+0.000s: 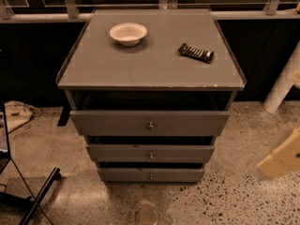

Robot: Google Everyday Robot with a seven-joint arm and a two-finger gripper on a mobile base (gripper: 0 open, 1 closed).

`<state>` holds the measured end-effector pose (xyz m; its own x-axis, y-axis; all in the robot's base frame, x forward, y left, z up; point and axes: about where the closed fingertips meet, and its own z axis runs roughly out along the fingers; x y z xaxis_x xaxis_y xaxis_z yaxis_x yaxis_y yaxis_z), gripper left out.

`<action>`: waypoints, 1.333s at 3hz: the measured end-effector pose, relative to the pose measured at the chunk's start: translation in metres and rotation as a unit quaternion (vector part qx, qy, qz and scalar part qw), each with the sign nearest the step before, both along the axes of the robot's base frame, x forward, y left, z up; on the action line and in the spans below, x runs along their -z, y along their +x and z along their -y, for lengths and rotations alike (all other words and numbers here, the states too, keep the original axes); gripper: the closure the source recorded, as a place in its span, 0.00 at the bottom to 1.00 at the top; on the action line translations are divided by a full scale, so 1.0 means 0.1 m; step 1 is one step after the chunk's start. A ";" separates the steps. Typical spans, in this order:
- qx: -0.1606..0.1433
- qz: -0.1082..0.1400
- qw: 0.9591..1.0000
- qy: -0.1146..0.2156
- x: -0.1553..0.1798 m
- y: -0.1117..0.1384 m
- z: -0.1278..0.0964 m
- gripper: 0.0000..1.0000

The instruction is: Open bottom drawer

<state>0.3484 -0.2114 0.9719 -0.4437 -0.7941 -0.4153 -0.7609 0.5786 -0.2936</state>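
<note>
The grey cabinet (150,64) has three stepped drawers. The bottom drawer (178,175) is the lowest and shortest front, with a small round metal knob (151,176). Its front sits a little behind the middle drawer (183,153), with a dark gap above it. The top drawer (187,122) sticks out furthest. My gripper (281,161) is a blurred cream-yellow shape at the lower right edge. It is close to the camera, well to the right of the cabinet, and touches nothing. A white post stands behind it.
A white bowl (127,33) and a dark wrapped snack bar (196,52) lie on the cabinet top. Black stand legs (40,193) and a crumpled cloth (16,114) are on the floor at left. A round mark (146,213) is on the speckled floor in front.
</note>
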 end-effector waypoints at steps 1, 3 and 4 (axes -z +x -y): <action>0.058 -0.005 0.995 0.083 0.62 -0.14 0.04 0.00; 0.123 -0.065 0.965 0.222 2.50 0.11 0.08 0.00; 0.161 -0.042 0.953 0.255 2.99 0.44 0.23 0.00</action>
<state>0.3926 -0.2341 0.6730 -0.6783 -0.3167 -0.6631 -0.5288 0.8369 0.1413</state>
